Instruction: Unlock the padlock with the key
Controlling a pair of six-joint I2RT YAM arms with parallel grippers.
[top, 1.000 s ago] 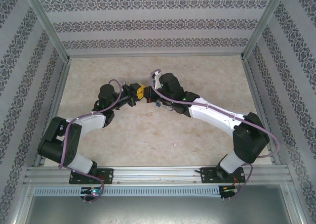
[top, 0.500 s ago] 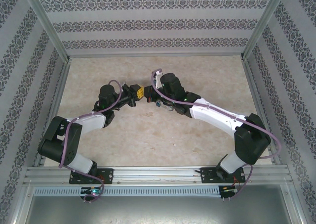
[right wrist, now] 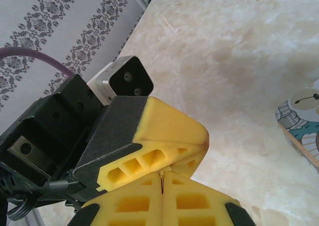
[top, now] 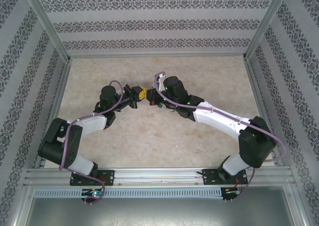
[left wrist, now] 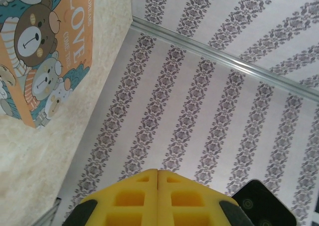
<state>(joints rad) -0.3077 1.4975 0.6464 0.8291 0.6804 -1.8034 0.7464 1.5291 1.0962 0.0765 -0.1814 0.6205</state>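
My two grippers meet tip to tip above the middle of the table, the left gripper facing the right gripper. In the left wrist view the left gripper is shut, its yellow pads pressed together with nothing showing between them. The right gripper is shut too. A thin dark sliver sits in its seam, and I cannot tell what it is. The left gripper's yellow fingers rest against the right gripper's tip. The padlock is hidden. I cannot make out the key.
An orange-and-blue "LOVE" tin with cartoon bears lies on the marble-patterned table, and its corner shows at the right of the right wrist view. Patterned walls enclose the table on three sides.
The right arm has edged back a little, away from the left gripper. The left gripper's jaws have closed the last bit.
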